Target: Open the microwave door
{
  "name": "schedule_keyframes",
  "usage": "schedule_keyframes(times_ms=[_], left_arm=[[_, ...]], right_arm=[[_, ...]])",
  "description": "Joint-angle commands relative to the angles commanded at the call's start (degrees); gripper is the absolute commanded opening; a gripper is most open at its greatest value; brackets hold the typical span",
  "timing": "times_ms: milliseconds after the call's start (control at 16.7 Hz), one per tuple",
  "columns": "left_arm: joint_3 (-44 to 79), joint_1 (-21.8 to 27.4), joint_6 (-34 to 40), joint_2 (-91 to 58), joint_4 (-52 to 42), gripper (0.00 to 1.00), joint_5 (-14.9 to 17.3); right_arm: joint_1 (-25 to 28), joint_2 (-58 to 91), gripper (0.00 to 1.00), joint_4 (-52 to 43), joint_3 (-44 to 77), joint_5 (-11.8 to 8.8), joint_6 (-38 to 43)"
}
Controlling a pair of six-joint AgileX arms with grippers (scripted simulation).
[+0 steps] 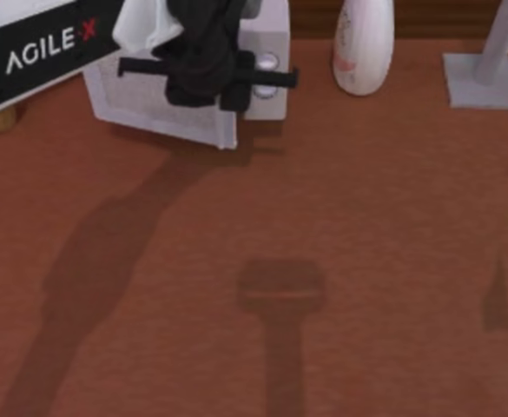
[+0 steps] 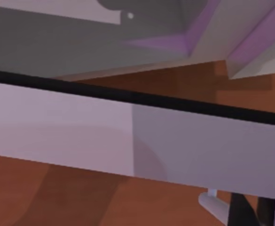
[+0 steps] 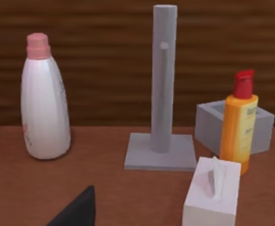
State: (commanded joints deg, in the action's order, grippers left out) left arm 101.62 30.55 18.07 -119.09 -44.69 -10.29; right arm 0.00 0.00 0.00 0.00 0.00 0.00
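Note:
The light-grey microwave [image 1: 273,26] stands at the table's back left, its two silver knobs [image 1: 267,62] on the side panel. The microwave door [image 1: 149,109], with its speckled window, stands swung a little way out from the body. My left gripper [image 1: 234,95] reaches down over the microwave to the door's free edge. In the left wrist view the door [image 2: 81,127] fills the middle, and my left gripper [image 2: 257,212] is shut on the small grey door handle [image 2: 211,201]. My right gripper [image 3: 78,209] is parked off to the right, only a dark tip showing.
A white bottle with a pink cap [image 1: 362,48] stands just right of the microwave. A grey post on a square base [image 1: 488,74] is at the back right. An orange bottle [image 3: 238,122], a grey box [image 3: 212,122] and a tissue box [image 3: 212,193] lie near the right arm.

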Motion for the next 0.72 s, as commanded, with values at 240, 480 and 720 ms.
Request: schedule_keyframes(times_ms=[240, 480, 720], left_arm=[[-0.94, -0.19, -0.95, 1.14, 0.93, 0.0, 0.47], [-0.94, -0.19, -0.95, 1.14, 0.93, 0.0, 0.47], [-0.94, -0.19, -0.95, 1.14, 0.93, 0.0, 0.47]], right_arm=[[0.0, 0.0, 1.0, 0.0, 0.0, 0.0, 0.0], [0.0, 0.0, 1.0, 0.0, 0.0, 0.0, 0.0], [0.0, 0.0, 1.0, 0.0, 0.0, 0.0, 0.0]])
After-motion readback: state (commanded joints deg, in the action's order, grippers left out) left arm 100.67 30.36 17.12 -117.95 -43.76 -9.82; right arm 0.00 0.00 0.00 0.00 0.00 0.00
